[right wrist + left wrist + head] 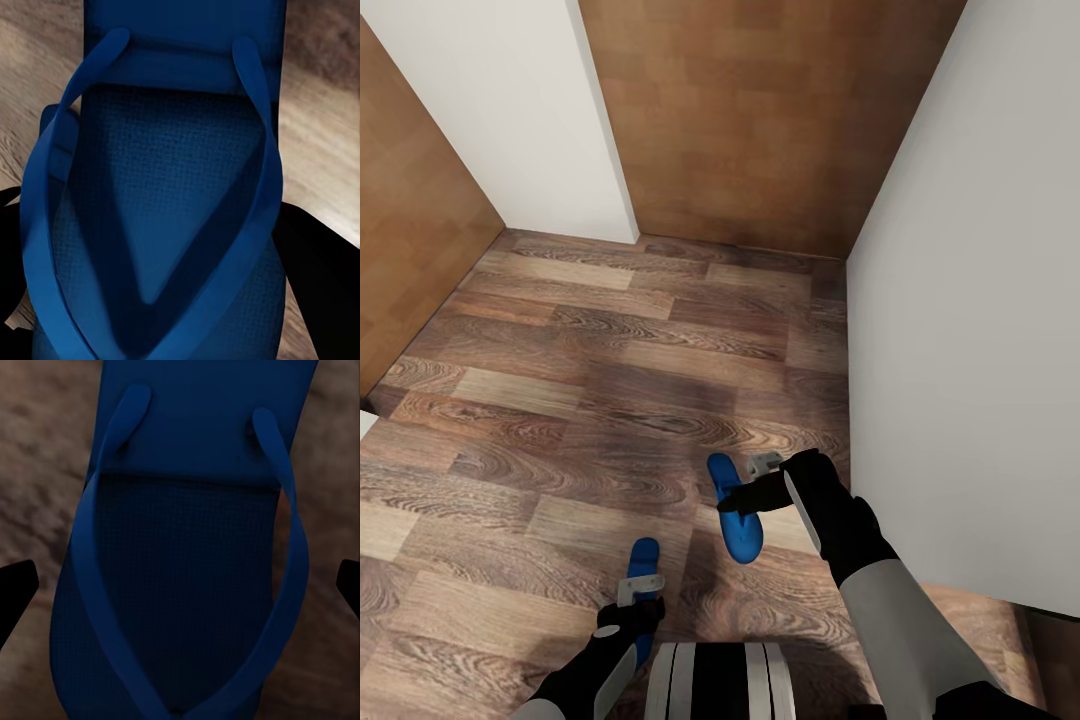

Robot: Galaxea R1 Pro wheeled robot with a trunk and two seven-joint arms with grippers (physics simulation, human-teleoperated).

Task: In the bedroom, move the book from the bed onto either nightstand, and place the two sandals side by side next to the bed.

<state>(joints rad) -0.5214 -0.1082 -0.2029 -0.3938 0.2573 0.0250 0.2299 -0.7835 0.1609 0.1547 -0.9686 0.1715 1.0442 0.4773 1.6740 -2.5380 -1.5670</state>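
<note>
Two blue sandals, one on the floor between left gripper's open fingers, other [737, 515] in right gripper [763, 468].

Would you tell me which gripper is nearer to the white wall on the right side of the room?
Right. The right gripper, at a blue sandal, sits close beside that white wall; the left gripper, at the other sandal, is farther out.

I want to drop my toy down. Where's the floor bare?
Bare wood floor stretches ahead to the brown back wall and left-hand white wall. It's crowded near the robot, where two blue sandals and grippers sit.
</note>
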